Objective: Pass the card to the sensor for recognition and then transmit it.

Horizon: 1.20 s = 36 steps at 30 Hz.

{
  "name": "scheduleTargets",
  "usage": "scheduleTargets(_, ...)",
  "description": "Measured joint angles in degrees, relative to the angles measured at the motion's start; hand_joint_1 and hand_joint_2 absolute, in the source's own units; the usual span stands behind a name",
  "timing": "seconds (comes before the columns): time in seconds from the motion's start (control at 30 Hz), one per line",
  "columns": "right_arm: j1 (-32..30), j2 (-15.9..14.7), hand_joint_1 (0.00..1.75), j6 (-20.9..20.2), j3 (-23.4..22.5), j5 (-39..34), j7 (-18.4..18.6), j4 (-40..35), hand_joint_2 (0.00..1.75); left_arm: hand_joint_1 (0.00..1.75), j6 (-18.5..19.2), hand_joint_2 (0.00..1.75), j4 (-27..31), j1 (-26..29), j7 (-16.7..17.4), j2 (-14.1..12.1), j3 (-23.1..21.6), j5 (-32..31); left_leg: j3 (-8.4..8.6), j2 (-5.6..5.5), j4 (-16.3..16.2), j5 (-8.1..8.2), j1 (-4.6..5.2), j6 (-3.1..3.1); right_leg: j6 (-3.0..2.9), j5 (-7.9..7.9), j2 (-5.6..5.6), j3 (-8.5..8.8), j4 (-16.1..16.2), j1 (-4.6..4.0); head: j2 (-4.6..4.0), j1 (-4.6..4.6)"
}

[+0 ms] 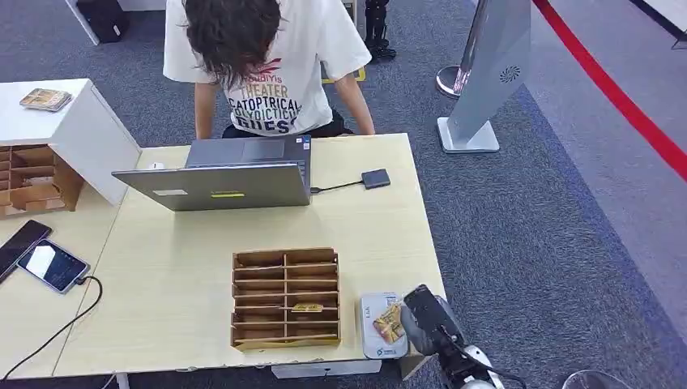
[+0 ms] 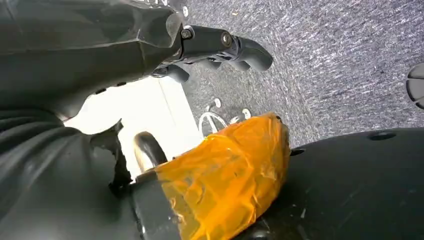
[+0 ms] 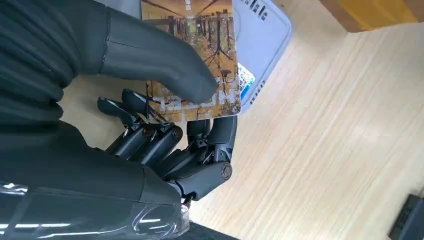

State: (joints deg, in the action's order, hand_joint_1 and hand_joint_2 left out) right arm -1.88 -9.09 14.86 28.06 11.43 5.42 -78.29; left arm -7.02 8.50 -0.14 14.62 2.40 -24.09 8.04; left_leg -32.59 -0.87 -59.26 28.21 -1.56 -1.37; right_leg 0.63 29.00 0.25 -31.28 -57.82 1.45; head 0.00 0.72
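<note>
While the right hand (image 1: 429, 320) reaches in over the near right corner of the table (image 1: 186, 292), most of its arm is cut off by the lower frame edge in the head view, and its fingers there are too small to read. Close up, the right wrist view shows the thumb (image 3: 165, 65) pressing the card (image 3: 200, 55) against the dark fingers (image 3: 210, 135) beneath it, so the card is pinched; its far end runs out of the picture. The card sits over the white sensor pad (image 1: 381, 328), which lies at the table's front edge, just beside the wooden slotted rack (image 1: 285, 298); whether card and pad touch cannot be told. The left hand (image 2: 220, 47) hangs over grey carpet (image 2: 340, 65) with its fingers held open, holding nothing. Beyond the rack, bare tabletop stretches to a laptop (image 1: 223, 180), behind which a person (image 1: 263, 61) leans in.
</note>
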Motion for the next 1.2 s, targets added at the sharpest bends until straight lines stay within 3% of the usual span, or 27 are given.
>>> scheduleTargets(0.63, 3.2, 1.8, 1.75, 0.7, 1.1, 9.9, 4.8, 3.7, 1.75, 0.0, 0.6, 0.0, 0.0, -0.1, 0.2, -0.1, 0.0, 0.4, 0.05, 0.01, 0.0, 0.0, 0.0, 0.0, 0.0, -0.01, 0.02, 0.03, 0.0, 0.0, 0.0, 0.0)
scheduleTargets(1.2, 3.9, 3.1, 1.75, -1.2, 0.7, 12.7, 5.2, 4.9, 1.75, 0.0, 1.0, 0.0, 0.0, -0.1, 0.3, -0.2, -0.4, 0.9, 0.06, 0.01, 0.0, 0.0, 0.0, 0.0, 0.0, -0.01, 0.02, 0.03, 0.0, 0.0, 0.0, 0.0)
